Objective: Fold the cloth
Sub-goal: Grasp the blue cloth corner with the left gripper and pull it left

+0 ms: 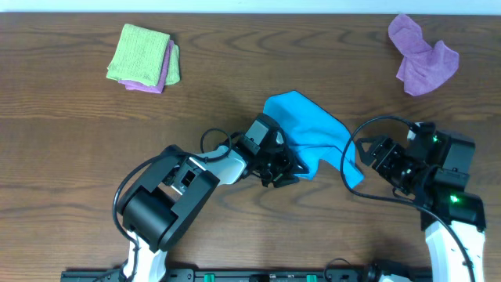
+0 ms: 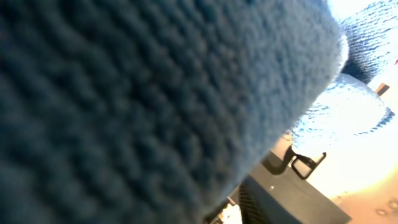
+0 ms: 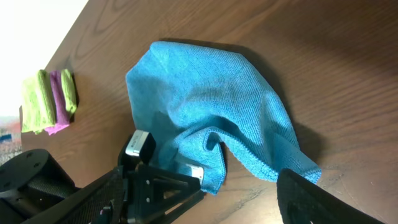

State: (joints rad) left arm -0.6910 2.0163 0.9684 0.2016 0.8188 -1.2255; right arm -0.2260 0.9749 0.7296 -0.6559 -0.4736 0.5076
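Blue cloth [image 1: 309,129] sits mid table [image 1: 235,78], rumpled, no clean fold yet. L gripper [image 1: 280,171] is part open at its near edge. R gripper [image 1: 368,153] beside right corner, jaws: open.

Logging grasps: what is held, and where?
Nothing yet: left fingers are part open around the cloth at its edge by the white tag; right gripper: open, empty.

The table [image 1: 63,141] carried one blue cloth [image 1: 309,125], one crumpled purple cloth [image 1: 423,56] and one folded stack [image 1: 143,57] of green and purple cloths. Two arms stood there: the left arm [image 1: 168,196] and the right arm [image 1: 450,196].
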